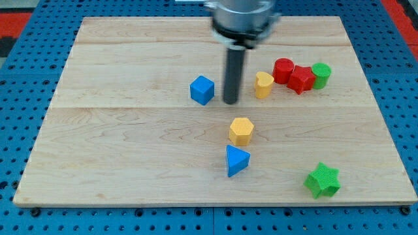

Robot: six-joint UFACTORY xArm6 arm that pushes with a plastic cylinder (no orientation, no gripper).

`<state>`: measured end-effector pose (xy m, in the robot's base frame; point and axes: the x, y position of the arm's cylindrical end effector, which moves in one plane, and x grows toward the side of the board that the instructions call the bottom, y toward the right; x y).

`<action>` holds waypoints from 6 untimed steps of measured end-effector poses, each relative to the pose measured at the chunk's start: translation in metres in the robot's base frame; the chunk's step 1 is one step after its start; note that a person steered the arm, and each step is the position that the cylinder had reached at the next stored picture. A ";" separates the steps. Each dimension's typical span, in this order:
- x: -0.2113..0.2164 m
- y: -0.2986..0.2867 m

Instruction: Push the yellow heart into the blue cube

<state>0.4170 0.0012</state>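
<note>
Yellow heart (263, 85) stands on the wooden board (130, 150), just to the view's right of my tip (230, 102), with a narrow gap between them. The arm ends in a plain dark rod with no jaws, so nothing is clamped or held. My tip rests on the board between the two task blocks: the blue cube (202, 90) sits just to its left, also apart from it, and the heart to its right, all three in a rough row. To the right of the heart, a red cylinder (283, 70), a second red block (301, 79) of an angular shape and a green cylinder (321, 75) stand close together in a line; whether they touch cannot be told. Below my tip, toward the view's bottom, lies a yellow hexagonal block (241, 130), and just under that a blue triangular block (237, 160). A green star (322, 181) sits well apart, near the board's lower right corner.
</note>
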 end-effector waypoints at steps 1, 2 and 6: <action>0.016 0.011; 0.018 0.087; -0.032 -0.011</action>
